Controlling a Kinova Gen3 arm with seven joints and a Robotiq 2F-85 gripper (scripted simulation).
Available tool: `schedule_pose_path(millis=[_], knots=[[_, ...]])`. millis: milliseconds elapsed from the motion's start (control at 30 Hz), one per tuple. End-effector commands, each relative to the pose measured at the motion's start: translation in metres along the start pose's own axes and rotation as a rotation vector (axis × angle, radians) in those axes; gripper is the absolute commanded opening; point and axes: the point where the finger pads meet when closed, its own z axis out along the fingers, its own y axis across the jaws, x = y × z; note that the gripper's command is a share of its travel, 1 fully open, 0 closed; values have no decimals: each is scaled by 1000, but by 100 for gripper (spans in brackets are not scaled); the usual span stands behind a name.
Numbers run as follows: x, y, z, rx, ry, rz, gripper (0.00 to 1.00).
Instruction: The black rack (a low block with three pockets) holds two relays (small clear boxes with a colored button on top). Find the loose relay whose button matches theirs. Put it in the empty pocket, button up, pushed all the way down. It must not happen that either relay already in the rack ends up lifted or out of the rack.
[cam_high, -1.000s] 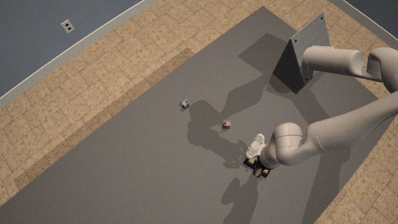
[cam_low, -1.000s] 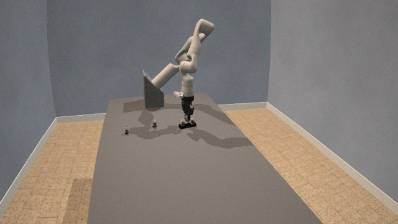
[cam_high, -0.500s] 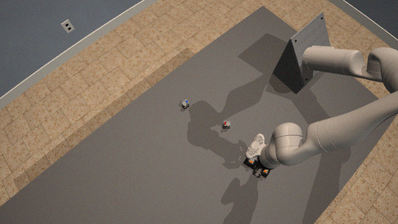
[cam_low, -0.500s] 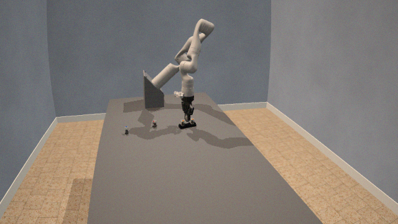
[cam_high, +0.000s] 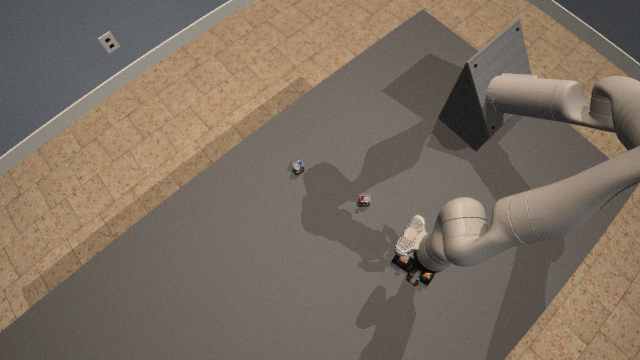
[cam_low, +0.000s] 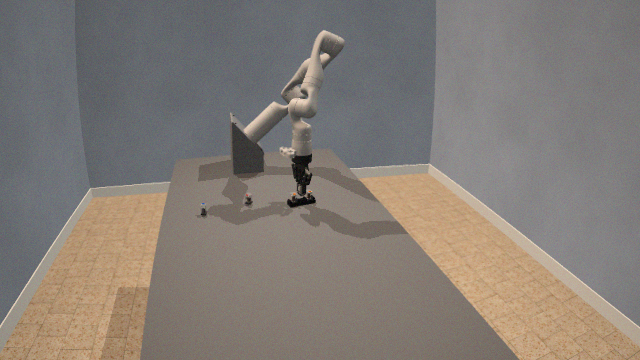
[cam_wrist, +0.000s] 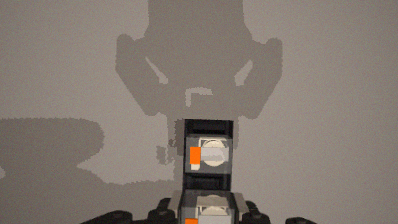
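On the grey table (cam_low: 300, 280), reading the exterior view from left to right, the first item is a loose relay with a blue button (cam_low: 203, 209), standing upright and well apart from the other parts. In the top view this blue-button relay (cam_high: 297, 166) shows a clear body with the blue spot on its upper face.

Next to the right is a loose relay with a red button (cam_low: 248, 199), also standing alone on the table. The top view shows the red-button relay (cam_high: 364, 200) as a small clear box with red on 1 side of its top face.

Further right is the black rack (cam_low: 301, 199), a low dark block lying near the middle of the table. The arm stands vertically over it, and the gripper (cam_low: 302, 187) points straight down at the rack's middle pocket. The fingers are closed partway on the orange-button relay (cam_wrist: 210, 210), which sits between them directly over the rack.

In the wrist view, the rack (cam_wrist: 208, 126) runs away from the camera. A seated relay (cam_wrist: 210, 155) fills the pocket beyond the gripper: a clear box with a pale round part inside and an orange patch at its left edge. The held relay at the bottom edge shows the same pale interior and an orange patch. How deep it sits in the pocket cannot be determined. In the top view, orange marks are visible at both ends of the rack (cam_high: 413, 268).
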Motion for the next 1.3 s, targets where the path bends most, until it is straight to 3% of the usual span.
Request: schedule_pose_path(millis=[0,1267], knots=[[0,0,0,1,0,0,0],[0,0,14,1,0,0,0]])
